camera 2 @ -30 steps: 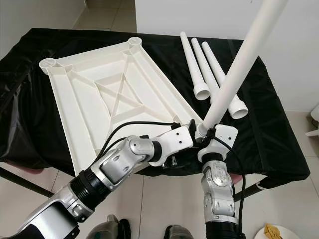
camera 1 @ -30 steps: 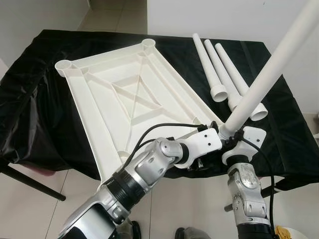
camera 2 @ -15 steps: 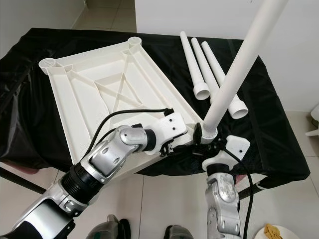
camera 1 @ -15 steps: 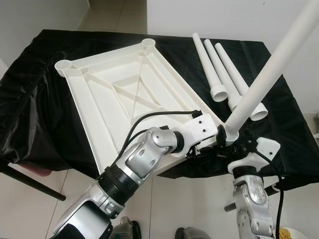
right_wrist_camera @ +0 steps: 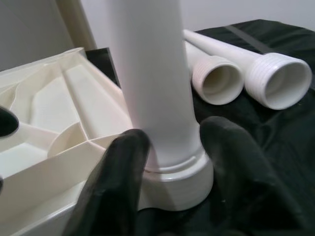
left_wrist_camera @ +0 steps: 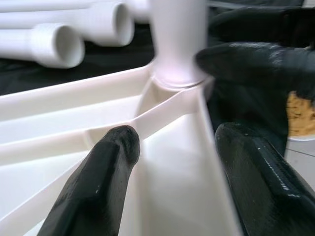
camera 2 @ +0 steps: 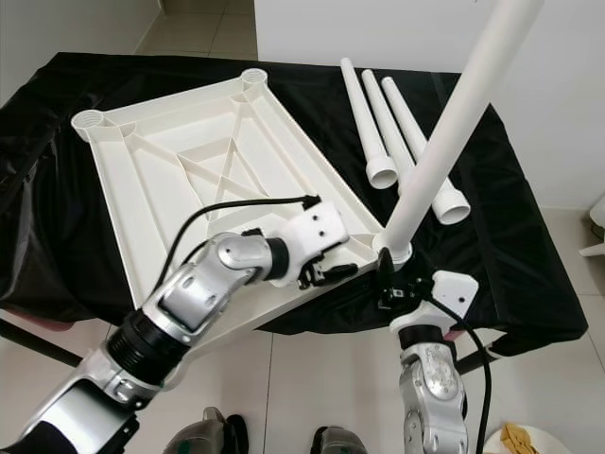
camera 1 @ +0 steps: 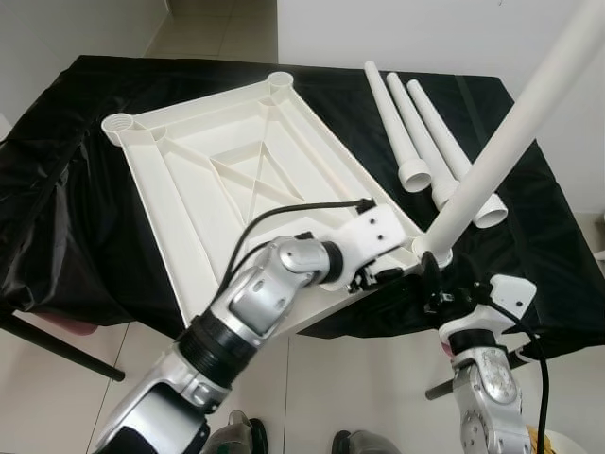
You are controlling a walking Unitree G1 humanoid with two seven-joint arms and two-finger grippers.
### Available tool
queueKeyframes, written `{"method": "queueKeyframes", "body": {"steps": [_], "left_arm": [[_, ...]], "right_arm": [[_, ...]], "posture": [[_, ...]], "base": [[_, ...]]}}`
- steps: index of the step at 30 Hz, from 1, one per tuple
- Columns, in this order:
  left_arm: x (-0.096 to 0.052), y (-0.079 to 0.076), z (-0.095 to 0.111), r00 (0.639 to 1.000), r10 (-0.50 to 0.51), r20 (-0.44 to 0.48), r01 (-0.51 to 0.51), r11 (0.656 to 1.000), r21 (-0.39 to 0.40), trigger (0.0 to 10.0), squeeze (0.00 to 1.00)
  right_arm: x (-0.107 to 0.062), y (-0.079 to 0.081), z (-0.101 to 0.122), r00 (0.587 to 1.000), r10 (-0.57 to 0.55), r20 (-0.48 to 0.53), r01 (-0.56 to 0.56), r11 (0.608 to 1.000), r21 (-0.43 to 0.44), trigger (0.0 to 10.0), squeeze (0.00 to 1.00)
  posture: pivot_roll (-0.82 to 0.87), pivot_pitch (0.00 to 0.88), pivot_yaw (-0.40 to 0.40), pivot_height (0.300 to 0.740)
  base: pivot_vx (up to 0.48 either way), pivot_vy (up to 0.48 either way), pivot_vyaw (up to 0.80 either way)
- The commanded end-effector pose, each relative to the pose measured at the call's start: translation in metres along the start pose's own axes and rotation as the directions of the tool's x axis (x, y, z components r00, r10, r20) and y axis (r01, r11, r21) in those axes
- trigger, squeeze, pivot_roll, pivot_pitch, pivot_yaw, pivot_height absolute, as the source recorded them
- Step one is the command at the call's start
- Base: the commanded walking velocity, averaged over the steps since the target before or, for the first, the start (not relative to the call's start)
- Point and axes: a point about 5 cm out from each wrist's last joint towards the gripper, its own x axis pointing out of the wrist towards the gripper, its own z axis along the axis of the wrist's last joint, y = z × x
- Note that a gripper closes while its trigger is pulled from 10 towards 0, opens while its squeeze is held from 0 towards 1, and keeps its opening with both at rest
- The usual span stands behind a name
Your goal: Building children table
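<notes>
A pale tiled floor (camera 1: pixel 203 28) and white walls (camera 1: pixel 416 33) surround a bench (camera 1: pixel 57 189) draped in a black cloth (camera 2: pixel 492 236) that hangs in folds over its edges; a dark bench leg (camera 1: pixel 57 348) slants down to the tiles at the robot's left. On the cloth lies the white plastic tabletop (camera 1: pixel 227 180), upside down, its ribbed underside facing up with crossed braces in the middle and a round socket at each visible corner. Its near corner juts past the bench edge toward the robot.

One long white leg (camera 2: pixel 454 132) stands seated in the near right corner socket, leaning up and away to the robot's right. Three spare legs (camera 1: pixel 416 132) lie side by side on the cloth just beyond the tabletop's right edge, open threaded ends toward the robot.

The left gripper (left_wrist_camera: pixel 172 167) reaches over the tabletop near that corner, its fingers (left_wrist_camera: pixel 103 172) spread apart, one inside the tray-like underside and one outside the rim, not clamping anything. The right gripper (right_wrist_camera: pixel 170 147) comes up from below the bench edge, its two fingers (right_wrist_camera: pixel 123 167) set on either side of the standing leg at its base, just above the socket collar; they look open, not gripping the leg

At the lower right, on the floor, a small yellowish object (camera 2: pixel 515 440) shows, too small to identify
</notes>
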Motion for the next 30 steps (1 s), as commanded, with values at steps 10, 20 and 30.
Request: {"method": "queueKeyframes", "body": {"steps": [10,20,30], "left_arm": [[-0.034,0.017,0.004,0.996,0.079,0.028,-0.079,0.997,0.003,10.0,0.0],[-0.044,0.017,-0.002,0.996,0.085,0.014,-0.085,0.996,-0.01,10.0,0.0],[-0.043,0.005,0.0,0.999,0.041,0.023,-0.04,0.999,-0.015,10.0,0.0]], "right_arm": [[0.019,-0.016,-0.001,0.999,0.038,-0.022,-0.038,0.999,-0.013,10.0,0.0],[0.026,-0.02,0.001,0.998,0.063,-0.013,-0.063,0.998,-0.014,10.0,0.0],[0.007,-0.046,-0.009,0.996,-0.085,-0.037,0.083,0.996,-0.044,10.0,0.0]], "posture": [[-0.04,0.113,0.012,0.74],[-0.03,0.104,-0.004,0.74],[-0.04,0.098,-0.009,0.74]], "base": [[0.0,0.0,0.0],[0.0,0.0,0.0],[0.0,0.0,0.0]]}}
